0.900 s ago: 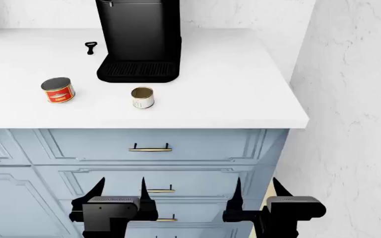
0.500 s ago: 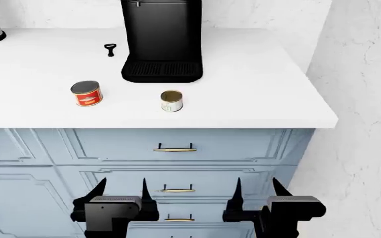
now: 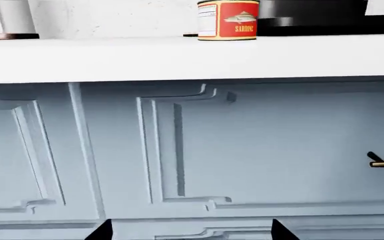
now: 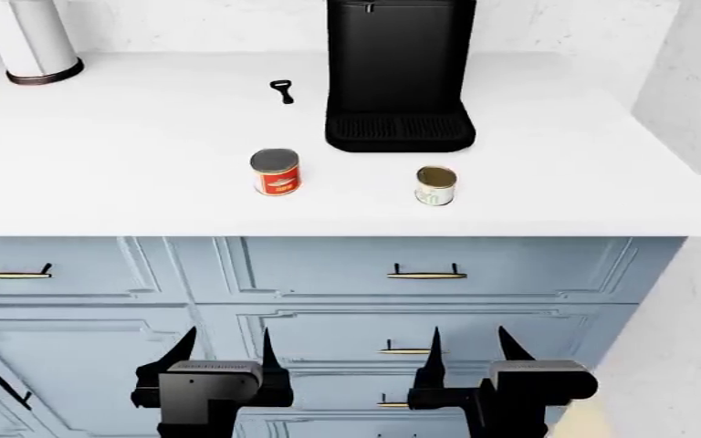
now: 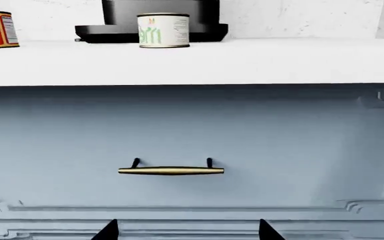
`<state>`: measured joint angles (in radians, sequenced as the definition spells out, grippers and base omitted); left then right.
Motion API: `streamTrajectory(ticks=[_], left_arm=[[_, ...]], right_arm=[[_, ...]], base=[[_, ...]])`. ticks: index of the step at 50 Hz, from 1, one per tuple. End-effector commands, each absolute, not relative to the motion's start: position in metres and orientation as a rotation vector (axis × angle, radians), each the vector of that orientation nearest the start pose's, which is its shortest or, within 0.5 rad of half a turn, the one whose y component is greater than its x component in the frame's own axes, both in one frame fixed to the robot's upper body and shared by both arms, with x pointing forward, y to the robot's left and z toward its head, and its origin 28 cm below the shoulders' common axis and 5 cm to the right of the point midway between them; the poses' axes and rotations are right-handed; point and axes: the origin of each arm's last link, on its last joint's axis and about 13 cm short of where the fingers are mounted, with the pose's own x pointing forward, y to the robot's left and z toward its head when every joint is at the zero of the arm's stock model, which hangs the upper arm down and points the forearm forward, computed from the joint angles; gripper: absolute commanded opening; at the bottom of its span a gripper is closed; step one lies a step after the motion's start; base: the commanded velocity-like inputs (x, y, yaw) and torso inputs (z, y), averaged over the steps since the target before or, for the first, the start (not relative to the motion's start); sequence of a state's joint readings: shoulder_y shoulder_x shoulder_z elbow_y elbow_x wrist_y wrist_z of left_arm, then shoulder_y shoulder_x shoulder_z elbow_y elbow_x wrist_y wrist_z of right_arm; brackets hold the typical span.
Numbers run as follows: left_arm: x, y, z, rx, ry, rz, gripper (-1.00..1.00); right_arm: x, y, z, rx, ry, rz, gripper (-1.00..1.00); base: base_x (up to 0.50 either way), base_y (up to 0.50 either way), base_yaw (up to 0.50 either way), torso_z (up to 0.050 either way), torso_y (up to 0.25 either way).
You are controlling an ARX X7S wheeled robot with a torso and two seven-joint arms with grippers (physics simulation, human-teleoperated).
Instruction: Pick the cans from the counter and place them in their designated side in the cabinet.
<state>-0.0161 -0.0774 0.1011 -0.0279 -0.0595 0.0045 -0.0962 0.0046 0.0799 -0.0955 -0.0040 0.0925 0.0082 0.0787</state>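
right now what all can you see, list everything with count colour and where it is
red-label can: 1, red with grey lid, upright on the counter, left of the cream one
cream-label can: 1, cream with gold lid, upright on the counter in front of the coffee machine
counter: 1, white, above the drawers
coffee machine: 1, black, at the back of the counter
bottle opener: 1, black, left of the coffee machine
cylinder: 1, white with dark base, back left of the counter
drawer fronts: several, light blue with brass handles, below the counter
left claw: 1, black, open, empty, low in front of the drawers
right claw: 1, black, open, empty, low in front of the drawers
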Motion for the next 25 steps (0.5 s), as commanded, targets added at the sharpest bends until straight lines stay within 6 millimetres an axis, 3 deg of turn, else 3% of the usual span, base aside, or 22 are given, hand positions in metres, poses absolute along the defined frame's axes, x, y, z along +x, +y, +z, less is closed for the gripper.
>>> streamTrajectory(ticks=[1,25], left_arm=[[0.2127,0.2039,0.0098,0.022,0.013,-0.003,1.0],[0.2118,0.2041,0.0104,0.025,0.019,-0.004,1.0]], right_arm=[[0.2103,-0.0957,0.0134,0.011,0.008,0.02,1.0],[0.2111,-0.0951,0.0143,0.004,0.012,0.027,1.0]], base=[[0.0,0.5,0.0,0.0,0.0],[0.0,0.5,0.0,0.0,0.0]])
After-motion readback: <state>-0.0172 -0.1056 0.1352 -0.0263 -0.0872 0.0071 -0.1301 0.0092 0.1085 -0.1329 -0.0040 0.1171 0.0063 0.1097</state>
